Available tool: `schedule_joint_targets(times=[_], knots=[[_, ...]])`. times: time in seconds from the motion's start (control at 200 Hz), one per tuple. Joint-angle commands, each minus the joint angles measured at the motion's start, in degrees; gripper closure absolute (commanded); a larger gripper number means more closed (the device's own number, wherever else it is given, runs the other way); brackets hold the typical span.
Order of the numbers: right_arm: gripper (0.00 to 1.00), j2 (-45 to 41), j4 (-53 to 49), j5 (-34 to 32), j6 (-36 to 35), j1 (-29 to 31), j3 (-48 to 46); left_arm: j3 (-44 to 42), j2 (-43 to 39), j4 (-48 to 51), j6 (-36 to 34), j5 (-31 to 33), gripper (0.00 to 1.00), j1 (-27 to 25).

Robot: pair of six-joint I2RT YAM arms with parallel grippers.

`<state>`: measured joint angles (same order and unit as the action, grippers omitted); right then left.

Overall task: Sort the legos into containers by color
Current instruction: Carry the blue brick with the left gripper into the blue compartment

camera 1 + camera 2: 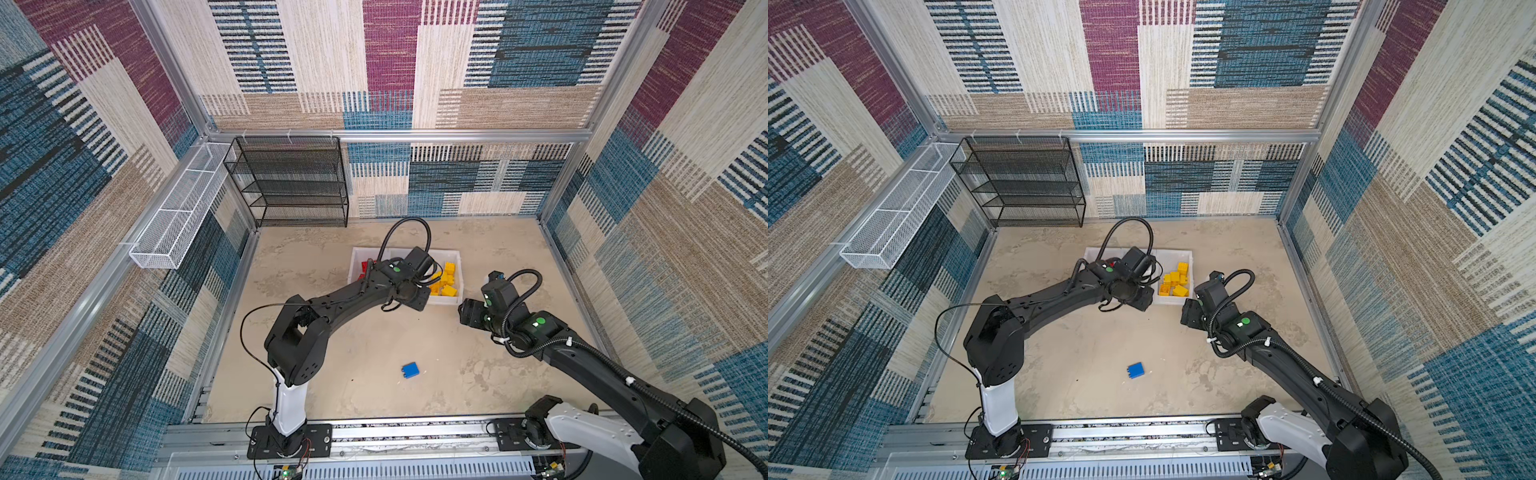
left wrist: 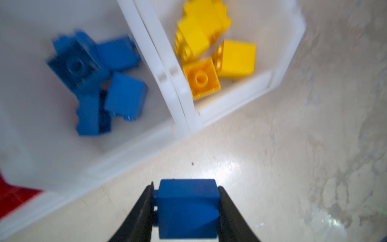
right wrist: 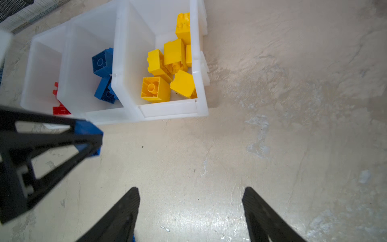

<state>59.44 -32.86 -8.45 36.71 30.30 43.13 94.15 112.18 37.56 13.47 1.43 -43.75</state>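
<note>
Seemingly just short of the bins [image 2: 184, 117], outstretched left gripper [image 2: 186, 188] clamps a blue lego [image 2: 187, 211]; right gripper [image 3: 191, 189] gapes.

Blue, maroon and beige patchwork walls [image 1: 390, 62] enclose a mottled beige counter [image 1: 374, 345]; a black mesh rack [image 1: 291, 183] and a white wire basket [image 1: 178, 216] sit against them.

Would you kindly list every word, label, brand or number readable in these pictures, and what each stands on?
No text can be read in any view.
The legos, the gripped blue lego and the containers: plain, no lettering shows.
Green round stickers: blank.
Circuit boards along the near edge: too small to read.
</note>
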Motion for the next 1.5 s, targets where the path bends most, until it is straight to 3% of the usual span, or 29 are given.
schedule_joint_targets(times=[0.0, 0.18, 0.306, 0.476, 0.746, 0.992, 1.207, 1.492], knots=[[0.2, -1.38, -1.42, -1.42, 1.18, 0.02, 0.15, 6.3, 3.28, 3.31, -5.19, 1.49, 0.55, 2.41], [0.2, -2.49, -2.16, -0.51, 1.08, 0.02, 0.35, 18.7, 11.87, 7.77, -6.94, 1.55, 0.55, 5.13], [0.2, -3.01, -2.83, -0.58, 1.35, 0.02, 0.25, 22.1, 14.73, 8.31, -7.74, 1.91, 0.54, 5.58], [0.2, -3.08, -2.86, -0.01, 1.7, 0.07, 0.09, 22.78, 16.0, 8.31, -7.59, 2.21, 0.53, 6.64], [0.2, -2.8, -2.65, 0.58, 1.79, 0.02, 0.53, 21.97, 15.18, 8.06, -7.15, 1.81, 0.4, 6.94], [0.2, -2.87, -2.99, 0.61, 1.79, 0.02, 0.75, 21.96, 13.74, 7.9, -6.86, 2.17, 0.38, 6.88], [0.2, -2.67, -2.17, 1.39, 1.74, 0.02, 0.01, 18.17, 10.5, 6.86, -5.67, 1.92, 0.38, 6.95], [0.22, -1.11, -1.88, 1.33, 1.09, 0.02, -1.06, 1.87, -1.39, 0.32, -2.68, 1.97, 0.38, 7.0]])
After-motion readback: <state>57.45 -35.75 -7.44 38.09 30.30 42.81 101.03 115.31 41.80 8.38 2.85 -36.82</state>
